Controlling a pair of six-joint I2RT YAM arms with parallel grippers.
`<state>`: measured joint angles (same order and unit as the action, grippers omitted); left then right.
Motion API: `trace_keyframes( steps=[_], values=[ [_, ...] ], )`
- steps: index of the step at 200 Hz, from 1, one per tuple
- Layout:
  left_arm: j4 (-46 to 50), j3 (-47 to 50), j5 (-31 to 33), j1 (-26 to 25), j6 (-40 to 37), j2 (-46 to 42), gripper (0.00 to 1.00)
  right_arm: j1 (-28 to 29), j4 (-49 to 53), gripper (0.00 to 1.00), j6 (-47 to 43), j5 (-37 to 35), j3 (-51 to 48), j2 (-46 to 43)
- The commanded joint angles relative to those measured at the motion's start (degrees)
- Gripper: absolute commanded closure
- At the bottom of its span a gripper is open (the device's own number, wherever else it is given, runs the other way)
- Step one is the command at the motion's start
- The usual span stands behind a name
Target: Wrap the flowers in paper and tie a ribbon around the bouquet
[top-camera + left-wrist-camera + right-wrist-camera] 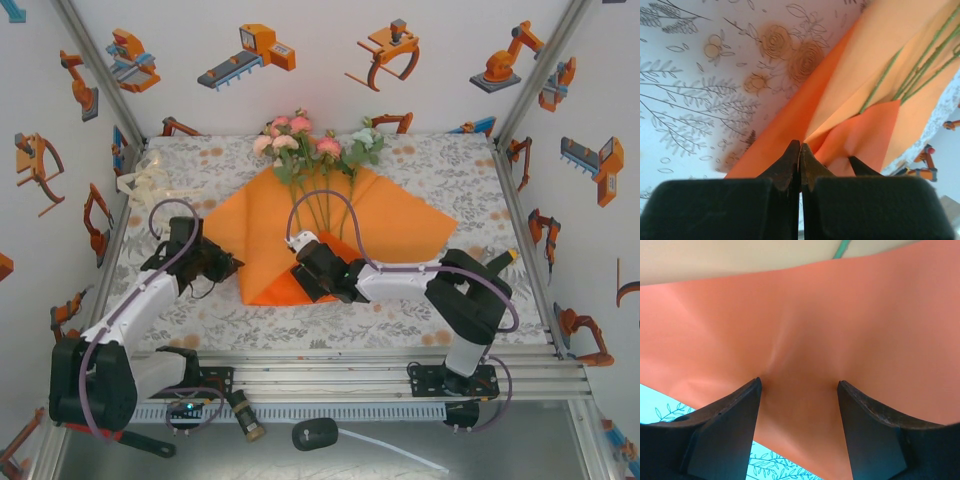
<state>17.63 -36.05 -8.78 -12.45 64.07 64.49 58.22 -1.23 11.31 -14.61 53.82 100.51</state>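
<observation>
Lying bunched at the table's point(440, 170) far-left corner, the ribbon point(145, 185) sits apart. The left pincer point(800, 147) is closed, tips at the paper's point(400, 225) left edge. The flowers point(300, 140) rest on the paper, heads farthest. The right pincer point(799, 381) stands open over the paper's near fold.

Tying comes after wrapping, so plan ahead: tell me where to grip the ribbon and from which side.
Grip the ribbon by a raised loop on the pile's right side, coming down from above. It lies bunched at the far-left corner of the table, close to the wall, so the left looks blocked, and upstanding folds should pinch easier than flat strands.
</observation>
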Motion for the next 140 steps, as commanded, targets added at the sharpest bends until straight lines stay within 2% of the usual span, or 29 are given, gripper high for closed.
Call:
trace_keyframes(
  steps=[1, 60, 124, 140],
  values=[
    [4.32, -2.51, -4.45, -0.10, 5.25, -1.50, 0.91, -0.34, -1.14, 0.40, 1.46, 1.36, -0.40, 0.26],
    [-0.32, -7.58, -6.64, -1.50, 8.93, 0.72, 0.89, -4.53, -4.48, 0.40, 4.38, 8.38, -2.38, -3.01],
    [-6.02, -14.56, -5.88, -3.70, 9.73, 9.40, 1.00, -6.59, -8.35, 0.47, 5.74, 13.75, -4.40, -1.48],
    [-7.34, -16.10, -5.88, -3.88, 9.93, 11.74, 1.00, -7.29, -9.70, 0.50, 6.58, 15.00, -5.42, -1.59]
  ],
)
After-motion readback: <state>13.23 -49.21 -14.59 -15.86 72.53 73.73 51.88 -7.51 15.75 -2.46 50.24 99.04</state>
